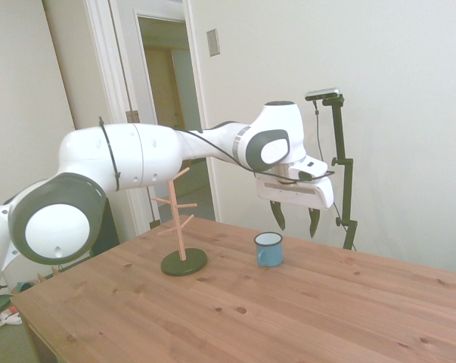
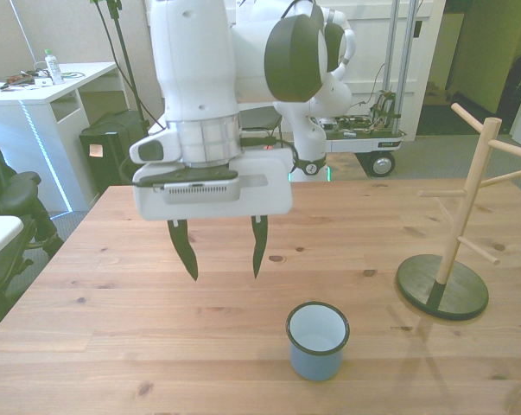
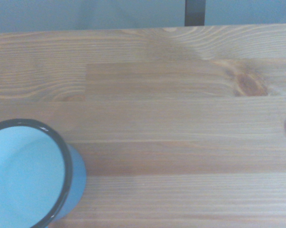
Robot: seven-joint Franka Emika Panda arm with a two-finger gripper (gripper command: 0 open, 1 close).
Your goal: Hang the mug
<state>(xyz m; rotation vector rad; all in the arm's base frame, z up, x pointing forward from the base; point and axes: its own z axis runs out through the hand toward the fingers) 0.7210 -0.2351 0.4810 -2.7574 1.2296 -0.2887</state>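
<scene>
The small light-blue enamel mug stands upright on the wooden table, its dark rim and pale inside visible. Its handle shows on its left side in the side view. My gripper hangs open above the table, fingers pointing down with nothing between them, up and toward the front view's left of the mug. In the side view my gripper is above and slightly right of the mug. The wooden mug tree with a dark round base stands at the front view's right, its pegs bare.
The mug tree stands left of the mug in the side view, near the table's far edge. Beyond the table are a white desk, a wheeled cart and a dark chair.
</scene>
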